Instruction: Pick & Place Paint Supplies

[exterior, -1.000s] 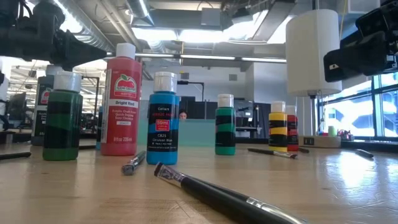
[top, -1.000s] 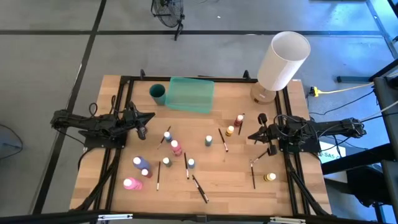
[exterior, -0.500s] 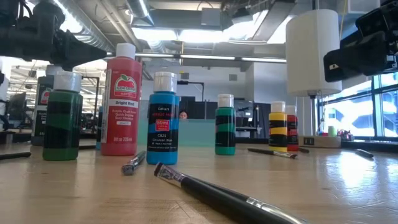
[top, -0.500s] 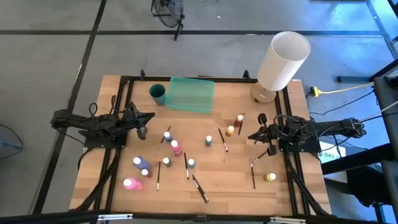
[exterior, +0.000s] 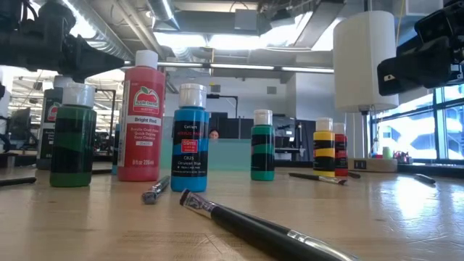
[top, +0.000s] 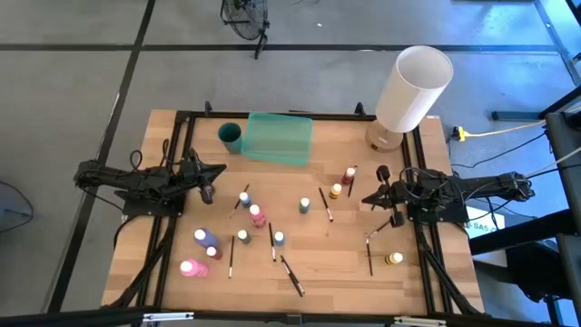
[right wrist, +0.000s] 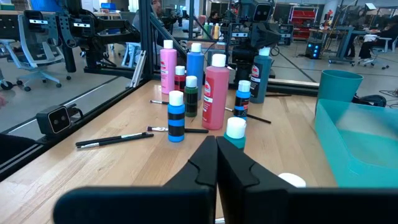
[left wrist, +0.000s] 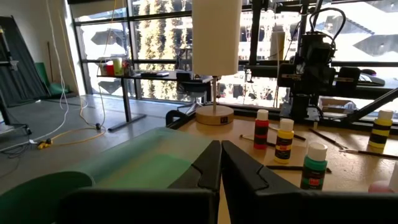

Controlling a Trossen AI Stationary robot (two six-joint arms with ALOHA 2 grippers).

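Small white-capped paint bottles stand upright on their bases across the middle of the wooden table: a pink one, a blue one, a red one, a yellow one and several more. Thin dark paintbrushes lie flat among them. One brush lies close in the low view. My left gripper hovers level at the table's left side, shut and empty; its joined fingers show in its wrist view. My right gripper hovers level at the right side, also shut and empty.
A translucent green tray and a teal cup sit at the table's far edge. A big white lamp stands at the far right corner. A black frame rail runs around the table's edges.
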